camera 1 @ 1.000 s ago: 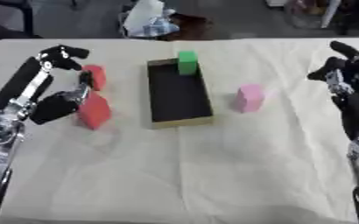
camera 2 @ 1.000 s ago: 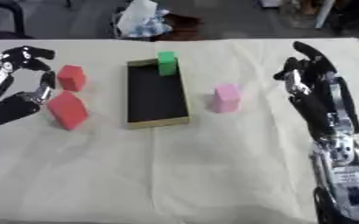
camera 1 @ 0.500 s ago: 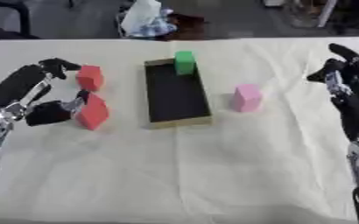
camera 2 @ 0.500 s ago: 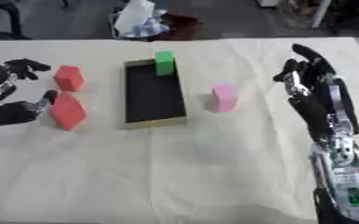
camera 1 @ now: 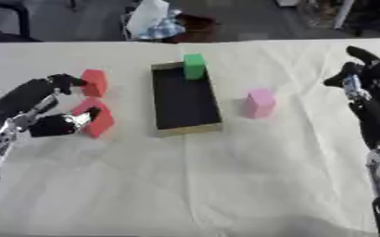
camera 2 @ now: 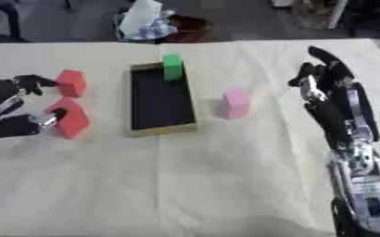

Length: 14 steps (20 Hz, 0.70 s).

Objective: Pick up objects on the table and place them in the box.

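On the left side, the left hand (camera 1: 43,109) is spread wide, thumb touching the near red block (camera 1: 96,119), fingertips by the far red block (camera 1: 94,82). Next comes the box (camera 1: 183,132), a green block (camera 1: 194,66) at its far end, then the pink block (camera 1: 259,102). The right hand (camera 2: 327,81) is open, fingers up.

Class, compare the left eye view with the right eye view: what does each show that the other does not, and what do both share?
Only the left eye view shows more of the left hand and its forearm. Only the right eye view shows the right hand with its whole forearm. Both share the box, green block, pink block and two red blocks.
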Available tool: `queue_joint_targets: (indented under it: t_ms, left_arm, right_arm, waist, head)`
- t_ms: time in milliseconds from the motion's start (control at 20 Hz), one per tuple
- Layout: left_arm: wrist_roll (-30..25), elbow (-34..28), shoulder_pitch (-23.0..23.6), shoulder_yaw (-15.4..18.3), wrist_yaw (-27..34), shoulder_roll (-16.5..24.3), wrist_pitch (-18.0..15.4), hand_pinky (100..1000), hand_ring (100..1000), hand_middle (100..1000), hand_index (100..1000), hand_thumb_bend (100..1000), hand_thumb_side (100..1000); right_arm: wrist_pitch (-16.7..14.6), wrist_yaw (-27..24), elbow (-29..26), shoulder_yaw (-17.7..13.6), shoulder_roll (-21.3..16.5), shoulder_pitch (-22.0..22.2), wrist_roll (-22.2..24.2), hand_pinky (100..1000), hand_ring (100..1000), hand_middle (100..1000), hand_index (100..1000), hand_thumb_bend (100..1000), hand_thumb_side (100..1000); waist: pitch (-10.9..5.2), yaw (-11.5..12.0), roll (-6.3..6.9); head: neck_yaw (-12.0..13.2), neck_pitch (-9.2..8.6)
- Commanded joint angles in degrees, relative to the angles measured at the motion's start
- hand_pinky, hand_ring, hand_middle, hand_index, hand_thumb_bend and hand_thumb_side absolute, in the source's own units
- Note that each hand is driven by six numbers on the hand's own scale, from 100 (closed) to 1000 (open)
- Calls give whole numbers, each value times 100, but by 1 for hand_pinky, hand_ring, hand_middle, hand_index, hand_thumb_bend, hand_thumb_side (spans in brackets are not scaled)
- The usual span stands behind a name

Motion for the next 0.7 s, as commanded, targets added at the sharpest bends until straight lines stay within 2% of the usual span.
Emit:
queue_joint_targets:
  t_ms: [50,250,450,700]
  left_arm:
    - [79,39,-52,96,-226,178,151,773,761,818,923,368,841]
    - [320,230,-50,125,-439,98,397,770,759,818,926,392,867]
    - [470,427,-63,84,-603,-17,495,766,757,816,926,416,917]
    - [636,655,-102,65,-727,-158,610,746,734,790,908,379,898]
  right_arm:
    - [0,-28,-60,-21,-95,-53,9,711,576,469,861,100,470]
    - [-1,-31,-58,-16,-93,-52,15,711,576,469,861,100,470]
    - [0,-36,-54,-12,-95,-56,22,712,576,469,861,100,470]
    - [-2,-45,-49,-6,-98,-62,31,712,576,469,861,100,470]
  waist:
    - [0,-5,69]
    - [-1,-7,69]
    - [1,-9,61]
    - [7,-1,50]
  head:
    - [-4,1]
    - [-4,1]
    - [0,1]
    - [18,1]
